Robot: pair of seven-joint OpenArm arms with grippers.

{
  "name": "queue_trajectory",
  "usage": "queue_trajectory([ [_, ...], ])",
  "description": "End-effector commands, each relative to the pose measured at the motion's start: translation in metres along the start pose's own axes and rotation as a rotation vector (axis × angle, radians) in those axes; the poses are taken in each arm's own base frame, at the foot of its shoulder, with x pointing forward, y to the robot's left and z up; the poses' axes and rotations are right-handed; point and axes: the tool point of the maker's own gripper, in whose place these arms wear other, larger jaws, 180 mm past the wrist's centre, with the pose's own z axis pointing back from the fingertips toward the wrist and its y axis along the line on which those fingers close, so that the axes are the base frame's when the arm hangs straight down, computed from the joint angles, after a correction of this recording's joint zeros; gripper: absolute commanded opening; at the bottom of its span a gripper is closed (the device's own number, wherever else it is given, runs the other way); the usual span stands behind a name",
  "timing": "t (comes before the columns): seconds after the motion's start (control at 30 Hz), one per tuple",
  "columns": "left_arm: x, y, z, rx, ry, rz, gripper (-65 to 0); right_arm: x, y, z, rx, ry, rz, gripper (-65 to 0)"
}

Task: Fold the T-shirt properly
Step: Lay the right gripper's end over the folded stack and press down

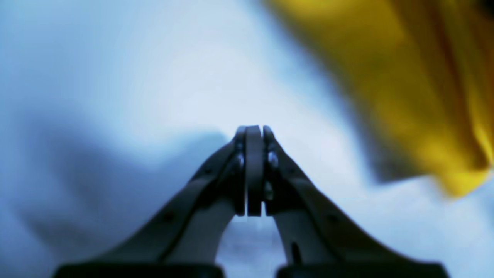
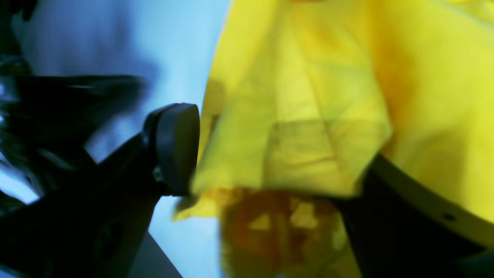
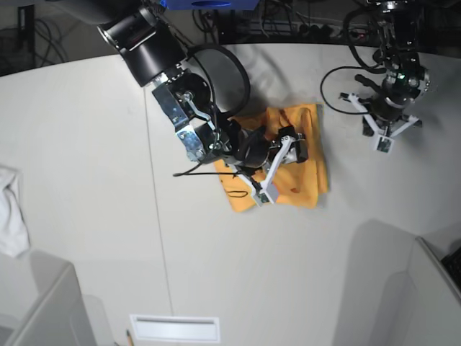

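The yellow-orange T-shirt [image 3: 306, 180] lies as a folded bundle at the middle of the white table, with a thin black marking near its left lower edge. My right gripper [image 3: 281, 169] is above the table over it. In the right wrist view its jaws stand wide apart, and shirt fabric [image 2: 308, 116] lies bunched between the fingers [image 2: 175, 146]. My left gripper [image 3: 382, 140] is well to the right of the shirt. In the left wrist view it [image 1: 254, 133] is shut and empty above the bare table, with the shirt [image 1: 405, 77] blurred at the upper right.
A small white cloth [image 3: 11, 213] lies at the table's left edge. Black cables [image 3: 346, 79] loop at the back right near the left arm. Grey panels stand at the front left [image 3: 36, 303] and front right [image 3: 432, 288]. A white plate [image 3: 175, 328] sits at the front edge.
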Motion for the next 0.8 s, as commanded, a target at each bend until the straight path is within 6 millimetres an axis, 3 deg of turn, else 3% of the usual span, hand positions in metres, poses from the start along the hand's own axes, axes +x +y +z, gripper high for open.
queue_trajectory([
  [0.0,0.012,0.017,0.008,0.035,-0.053,0.02,-65.0,0.02,0.016,0.003,0.029,-0.05,0.011,-28.1],
  [0.07,0.006,0.036,0.017,0.053,-0.066,0.082,-65.0,0.025,0.016,0.003,-0.006,-0.055,-0.011,-30.0],
  [0.23,-0.015,0.086,0.048,0.124,-0.044,0.207,-65.0,0.017,0.047,-0.006,0.019,-0.011,0.091,-30.9],
  [0.33,-0.023,0.104,0.061,0.167,-0.024,0.224,-65.0,0.016,0.061,-0.01,0.043,-0.006,0.114,-30.9],
  [0.47,-0.025,0.11,0.063,0.182,-0.022,0.231,-65.0,0.014,0.076,-0.013,0.063,0.0,0.157,-30.9],
  [0.6,-0.025,0.108,0.062,0.177,-0.026,0.237,-65.0,0.032,0.094,-0.014,0.087,-0.065,0.242,-30.9],
  [0.7,-0.024,0.108,0.062,0.177,-0.03,0.238,-65.0,0.051,0.106,-0.004,0.11,-0.128,0.284,-30.9],
  [0.77,-0.023,0.108,0.062,0.176,-0.031,0.237,-65.0,0.057,0.093,0.011,0.088,-0.147,0.305,-31.1],
])
